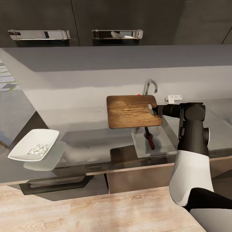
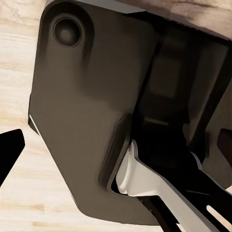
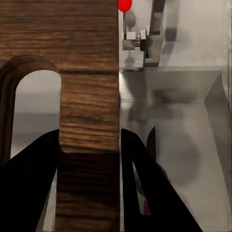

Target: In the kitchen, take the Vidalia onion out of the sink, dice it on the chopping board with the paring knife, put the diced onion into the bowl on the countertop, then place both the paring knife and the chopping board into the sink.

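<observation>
Your right gripper (image 1: 153,110) has the chopping board (image 1: 133,111) by its handle end, fingers closed onto the strip of wood beside the slot hole, and the board hangs level in the air over the sink (image 1: 141,145), above the basin and in front of the tap (image 1: 150,86). From the right wrist camera you can see the two dark fingers (image 3: 34,174) pressed against either side of that strip (image 3: 82,72), one of them reaching through the rounded slot, with the steel basin (image 3: 193,145) and the tap's red knob (image 3: 124,5) beyond the board's edge. The knife (image 1: 149,137) lies down in the sink, red handle toward you and dark blade pointing to the back wall (part of it sits under the board's edge in the head view). Over on the left, the white bowl (image 1: 33,144) rests on the countertop (image 1: 80,112), well apart from the sink, with a small cluster of white onion dice (image 1: 38,149) inside it. Your left arm's camera looks at dark robot body panels (image 2: 92,116) over pale wooden floor (image 2: 19,203); whether that hand is open or closed, you can't tell from here.
</observation>
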`<state>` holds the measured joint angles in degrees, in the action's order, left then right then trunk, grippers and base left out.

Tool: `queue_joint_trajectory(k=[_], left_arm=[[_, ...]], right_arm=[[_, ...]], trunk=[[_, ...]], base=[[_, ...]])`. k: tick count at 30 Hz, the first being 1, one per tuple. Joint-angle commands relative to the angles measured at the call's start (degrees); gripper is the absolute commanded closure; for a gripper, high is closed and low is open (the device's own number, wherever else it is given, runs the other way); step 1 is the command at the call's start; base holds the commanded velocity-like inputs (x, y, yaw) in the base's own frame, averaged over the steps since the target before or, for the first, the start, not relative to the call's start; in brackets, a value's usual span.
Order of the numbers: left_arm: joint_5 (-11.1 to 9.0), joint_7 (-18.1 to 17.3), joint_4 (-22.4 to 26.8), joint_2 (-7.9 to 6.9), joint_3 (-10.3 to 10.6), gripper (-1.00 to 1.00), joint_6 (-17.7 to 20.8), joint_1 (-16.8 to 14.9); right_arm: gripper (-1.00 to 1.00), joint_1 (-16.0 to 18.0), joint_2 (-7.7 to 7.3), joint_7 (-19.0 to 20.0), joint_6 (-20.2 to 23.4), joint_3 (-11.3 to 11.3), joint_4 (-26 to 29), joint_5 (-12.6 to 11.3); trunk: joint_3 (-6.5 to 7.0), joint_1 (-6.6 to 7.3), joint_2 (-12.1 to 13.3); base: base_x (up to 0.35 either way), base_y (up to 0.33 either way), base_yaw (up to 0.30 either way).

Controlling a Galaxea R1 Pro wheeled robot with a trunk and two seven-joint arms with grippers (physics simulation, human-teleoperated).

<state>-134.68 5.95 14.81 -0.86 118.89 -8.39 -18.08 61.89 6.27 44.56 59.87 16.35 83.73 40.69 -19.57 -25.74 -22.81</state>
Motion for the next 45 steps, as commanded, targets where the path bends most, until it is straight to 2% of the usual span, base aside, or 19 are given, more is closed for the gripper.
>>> queue_joint_trajectory(k=[1,7,10,14,16,45], left_arm=[[-0.32,0.36,0.31,-0.05,0.47,-1.0,-0.49,-0.11],[-0.32,0.38,0.31,-0.06,0.47,-1.0,-0.49,-0.11],[-0.32,0.38,0.31,-0.06,0.47,-1.0,-0.49,-0.11],[-0.32,0.38,0.31,-0.03,0.47,-1.0,-0.49,-0.11],[-0.32,0.38,0.31,-0.04,0.47,-1.0,-0.49,-0.11],[-0.32,0.38,0.29,-0.03,0.47,-1.0,-0.49,-0.11]], right_arm=[[1.0,0.08,0.06,-0.45,0.13,0.08,0.03,0.74],[1.0,0.08,0.06,-10.57,0.13,-0.19,0.03,0.8],[1.0,0.08,0.06,-12.68,0.13,-0.24,0.02,0.9],[1.0,0.08,0.06,-18.91,0.13,-0.26,-0.05,1.07],[1.0,0.02,0.06,-19.91,0.13,-0.24,-0.05,1.06],[1.0,-2.13,0.54,-20.26,0.13,0.07,-0.12,0.46]], trunk=[[-0.1,-0.05,-0.1],[-0.1,-0.05,-0.1],[-0.1,-0.05,-0.1],[-0.1,-0.05,-0.1],[-0.1,-0.05,-0.1],[0.0,-0.05,-0.1]], base=[[0.095,-0.016,0.0],[0.204,-0.148,0.0],[0.247,-0.196,0.0],[0.108,-0.086,0.0],[0.016,-0.013,0.0],[0.0,0.0,-0.016]])
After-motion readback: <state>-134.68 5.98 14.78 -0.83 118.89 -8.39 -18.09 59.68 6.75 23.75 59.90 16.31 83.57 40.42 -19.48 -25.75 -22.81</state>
